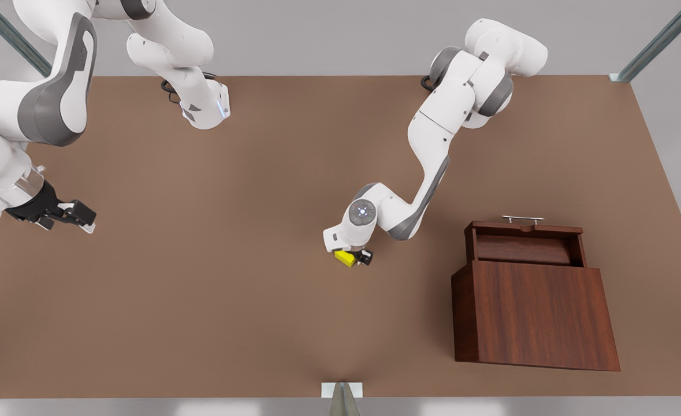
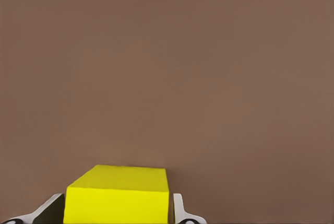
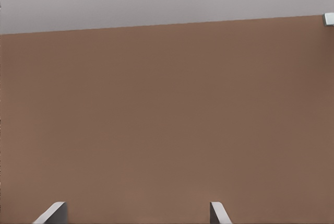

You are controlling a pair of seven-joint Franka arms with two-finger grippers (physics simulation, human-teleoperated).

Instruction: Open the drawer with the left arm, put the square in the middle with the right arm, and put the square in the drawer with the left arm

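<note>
The yellow square [image 1: 345, 258] sits at the middle of the brown table, gripped by my left gripper [image 1: 354, 257], which reaches down from the arm based at the front view's top, right of centre. In the left wrist view the square [image 2: 117, 192] fills the gap between both fingers [image 2: 179, 211], which press its sides. I cannot tell whether it rests on the table or hangs just above it. The drawer [image 1: 525, 242] stands pulled out of the wooden cabinet [image 1: 536, 315], silver handle [image 1: 522, 219] on its far side. My right gripper [image 1: 77, 218] waits open at the front view's left, holding nothing.
The cabinet occupies the front view's right side of the table [image 1: 230, 300]. Bare tabletop stretches between the two grippers. The right wrist view looks across the bare table [image 3: 167, 130] to its far edge and a grey wall.
</note>
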